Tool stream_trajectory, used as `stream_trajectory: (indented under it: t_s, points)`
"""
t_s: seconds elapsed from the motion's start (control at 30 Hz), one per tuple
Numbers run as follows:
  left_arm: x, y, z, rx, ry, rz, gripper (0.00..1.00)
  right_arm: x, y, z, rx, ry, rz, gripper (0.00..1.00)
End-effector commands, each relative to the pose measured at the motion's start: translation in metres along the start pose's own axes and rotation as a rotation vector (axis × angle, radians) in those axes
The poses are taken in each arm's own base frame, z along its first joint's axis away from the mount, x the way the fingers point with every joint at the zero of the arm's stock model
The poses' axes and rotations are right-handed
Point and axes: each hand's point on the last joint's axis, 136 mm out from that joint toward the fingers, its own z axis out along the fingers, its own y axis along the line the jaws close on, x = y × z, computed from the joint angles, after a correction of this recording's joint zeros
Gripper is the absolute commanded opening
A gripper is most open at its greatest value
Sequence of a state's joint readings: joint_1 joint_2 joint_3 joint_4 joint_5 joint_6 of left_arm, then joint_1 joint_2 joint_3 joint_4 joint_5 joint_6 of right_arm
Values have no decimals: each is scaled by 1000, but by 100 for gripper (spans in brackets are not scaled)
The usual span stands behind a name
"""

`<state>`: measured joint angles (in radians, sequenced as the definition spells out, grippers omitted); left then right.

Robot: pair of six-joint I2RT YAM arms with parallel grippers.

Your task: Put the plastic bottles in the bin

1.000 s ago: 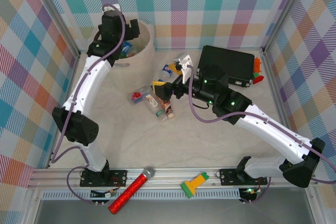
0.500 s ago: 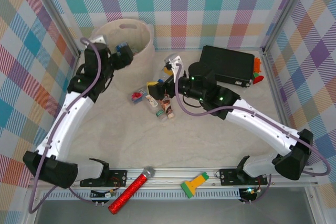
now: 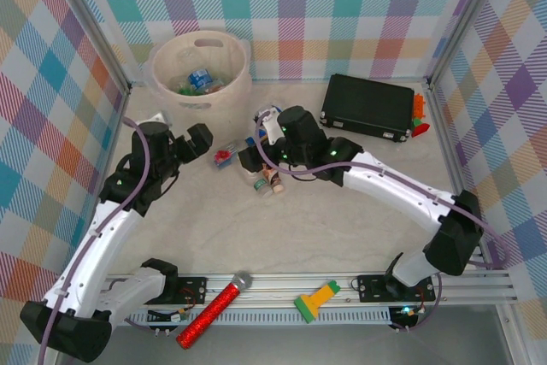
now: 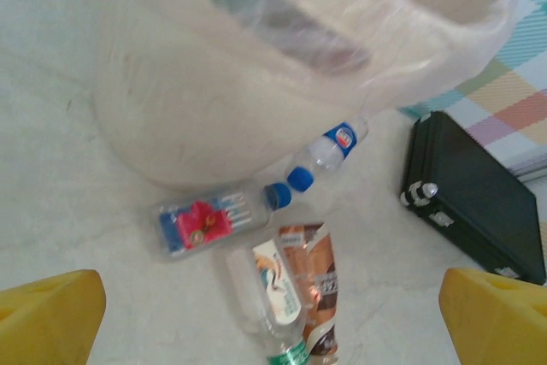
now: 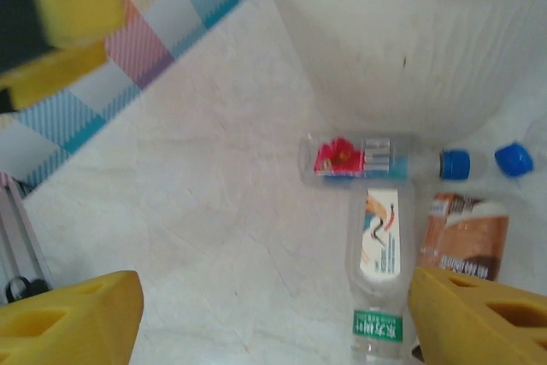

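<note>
Where bottles (image 5: pixel 377 247) lie, right hand (image 5: pixel 273 318) hovers above.

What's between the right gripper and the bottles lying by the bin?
Nothing visible. The right gripper hangs open above the white-labelled bottle, red-labelled bottle and brown-labelled bottle, which lie together on the table beside the bin; only open space separates them.

Glossy clear plastic bottles (image 4: pixel 205 221) gleam on the matt, faintly mottled white tabletop (image 3: pixel 342 220), the round pale cream plastic bin (image 3: pixel 224 100) looks smooth and translucent, the flat black case (image 3: pixel 367 107) dull, the red microphone (image 3: pixel 205 318) glittery.
</note>
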<state>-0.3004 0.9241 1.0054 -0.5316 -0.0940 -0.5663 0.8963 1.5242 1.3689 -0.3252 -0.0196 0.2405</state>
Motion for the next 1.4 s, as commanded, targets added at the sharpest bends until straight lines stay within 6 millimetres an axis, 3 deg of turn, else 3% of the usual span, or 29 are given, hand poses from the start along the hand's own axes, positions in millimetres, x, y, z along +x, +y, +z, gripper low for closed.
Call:
stream_trajectory:
  t_s: [0.0, 0.3, 0.6, 0.83, 1.17, 1.37]
  points:
    - [17, 11, -6, -16, 32, -27, 100, 49, -17, 21, 43, 159, 56, 77]
    - [26, 17, -7, -27, 53, -15, 100, 116, -43, 65, 114, 370, 110, 62]
    - [30, 17, -4, -20, 66, -20, 100, 151, -62, 92, 184, 473, 116, 58]
    - [31, 17, -4, -18, 69, -25, 99, 165, -71, 104, 216, 509, 108, 57]
    - [32, 17, -4, -17, 75, -28, 100, 172, -75, 121, 229, 527, 88, 57]
    - [34, 18, -5, -19, 81, -31, 99, 176, -75, 129, 224, 538, 85, 49]
